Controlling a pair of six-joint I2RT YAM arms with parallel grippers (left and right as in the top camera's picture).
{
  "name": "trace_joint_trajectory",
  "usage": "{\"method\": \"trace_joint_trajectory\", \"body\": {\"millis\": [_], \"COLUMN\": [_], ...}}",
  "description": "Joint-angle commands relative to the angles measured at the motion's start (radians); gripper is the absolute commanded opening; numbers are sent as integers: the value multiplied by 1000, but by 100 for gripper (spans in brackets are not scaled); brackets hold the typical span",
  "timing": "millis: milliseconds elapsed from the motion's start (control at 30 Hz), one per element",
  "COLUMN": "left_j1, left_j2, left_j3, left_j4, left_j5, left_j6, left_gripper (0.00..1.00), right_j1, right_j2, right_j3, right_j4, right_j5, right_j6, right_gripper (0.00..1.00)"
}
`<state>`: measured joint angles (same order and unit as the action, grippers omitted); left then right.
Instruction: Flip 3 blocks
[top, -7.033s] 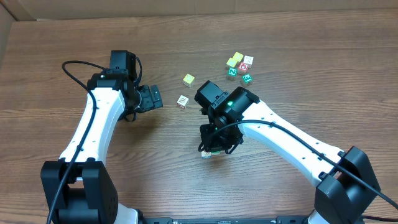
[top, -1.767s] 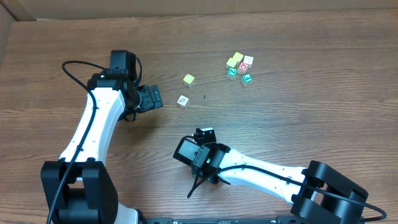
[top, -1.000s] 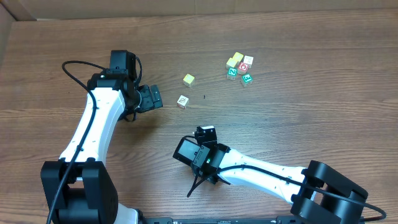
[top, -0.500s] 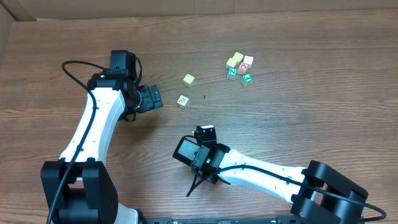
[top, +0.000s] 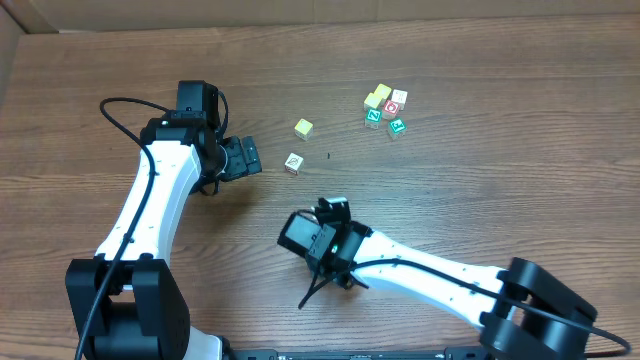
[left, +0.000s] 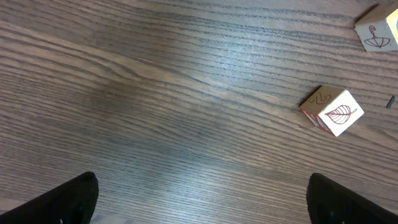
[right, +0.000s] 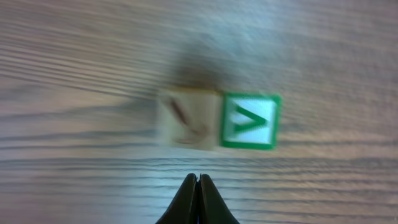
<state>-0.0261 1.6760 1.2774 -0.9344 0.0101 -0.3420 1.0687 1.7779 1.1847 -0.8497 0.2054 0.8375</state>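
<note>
A wooden block (right: 217, 120) lies on the table in the right wrist view, blurred. It shows a green-framed white face with a V-like letter and, to the left, a plain face with a brown mark. My right gripper (right: 199, 179) is shut and empty just short of it. Overhead, the right arm's wrist (top: 318, 240) hides that block and the fingers. A white-faced block (top: 293, 163) with a leaf drawing (left: 331, 112) sits to the right of my left gripper (top: 245, 157), which is open (left: 202, 202) and apart from it.
A yellow cube (top: 303, 128) stands beyond the leaf block; it shows an umbrella mark (left: 378, 34) in the left wrist view. A cluster of yellow, white, red and green cubes (top: 386, 107) sits at the back right. A small dark speck (top: 329, 155) lies on the wood.
The right arm's wrist has shifted slightly toward the back of the table in the last half second. The left arm and the loose blocks have not moved.
</note>
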Motion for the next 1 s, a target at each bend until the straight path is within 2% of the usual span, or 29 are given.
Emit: {"method": "trace_joint_trajectory", "body": {"millis": [0, 167, 367, 600, 967], "left_j1": [0, 0, 0, 0, 0], "left_j2": [3, 3, 3, 3, 3], "left_j3": [14, 14, 14, 14, 14], "left_j4": [1, 1, 1, 1, 1], "left_j5": [-11, -11, -11, -11, -11], "left_j6": [-14, -14, -14, -14, -14], "left_gripper": [100, 100, 100, 100, 100], "right_j1": [-20, -13, 10, 14, 14], "right_j2": [-72, -51, 71, 132, 132], "right_j3": [105, 74, 62, 62, 62], "right_j4": [21, 113, 185, 190, 151], "right_j5": [-109, -113, -74, 47, 72], "right_j6": [-61, -60, -60, -64, -87], "right_gripper": [4, 4, 4, 4, 4]}}
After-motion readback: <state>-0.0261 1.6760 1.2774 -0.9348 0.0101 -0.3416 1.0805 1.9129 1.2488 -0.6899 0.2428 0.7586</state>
